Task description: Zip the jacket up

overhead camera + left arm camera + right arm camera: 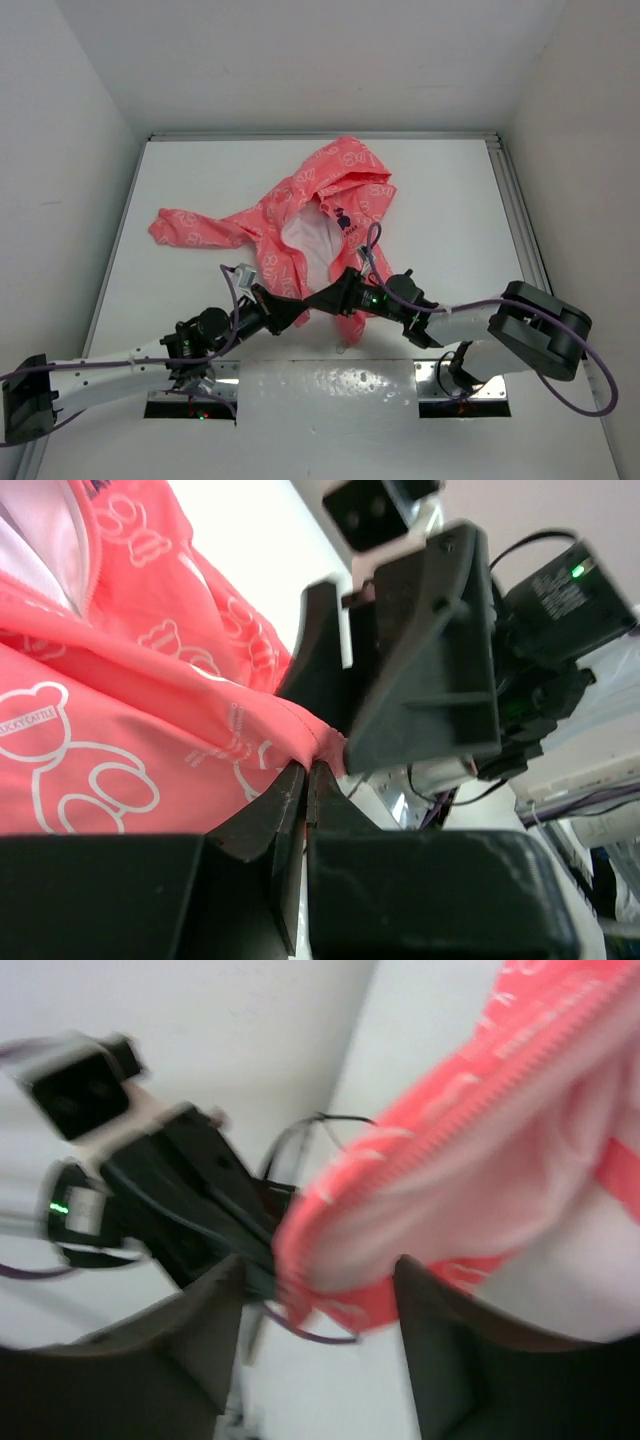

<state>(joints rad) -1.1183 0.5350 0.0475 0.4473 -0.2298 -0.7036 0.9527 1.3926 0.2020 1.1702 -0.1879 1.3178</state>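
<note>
Thin, smooth, matt cloth: coral-pink hooded jacket, white bear print; its white lining possibly a softer knit. Smooth white surface, matt, glossy at the near edge. Black matt moulded plastic: left gripper, right gripper.

One jacket is counted, with one hood and one dark emblem. One table is seen. Two grippers are counted: the left gripper and the right gripper.
</note>
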